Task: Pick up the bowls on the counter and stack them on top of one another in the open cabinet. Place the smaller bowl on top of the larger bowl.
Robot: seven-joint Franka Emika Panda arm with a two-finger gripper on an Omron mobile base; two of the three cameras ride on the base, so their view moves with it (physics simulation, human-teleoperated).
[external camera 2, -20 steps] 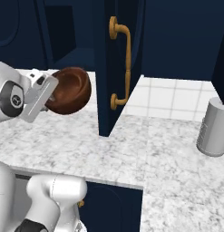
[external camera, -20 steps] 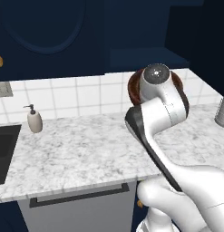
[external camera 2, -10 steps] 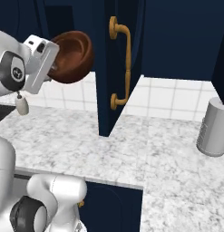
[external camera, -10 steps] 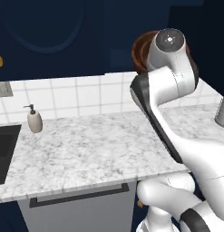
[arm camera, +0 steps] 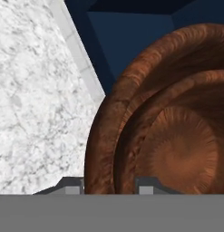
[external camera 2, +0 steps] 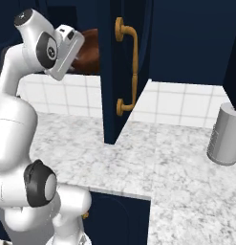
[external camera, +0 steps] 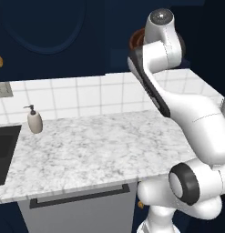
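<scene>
Reddish-brown wood-grain bowl [arm camera: 177, 136] showing glossy, counter [external camera: 95, 145] showing white-grey marbling, open cabinet [arm camera: 131, 36] showing dark navy, door handle [external camera 2: 131, 67] showing brass, canister [external camera 2: 224, 136] showing grey, soap dispenser [external camera: 35, 120] showing beige

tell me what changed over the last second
The arm swung upward, lifting the bowl in the end effector from just above the counter to the height of the open cabinet. The grip on the bowl's rim stayed. The soap dispenser, grey canister and cabinet door did not move.
</scene>
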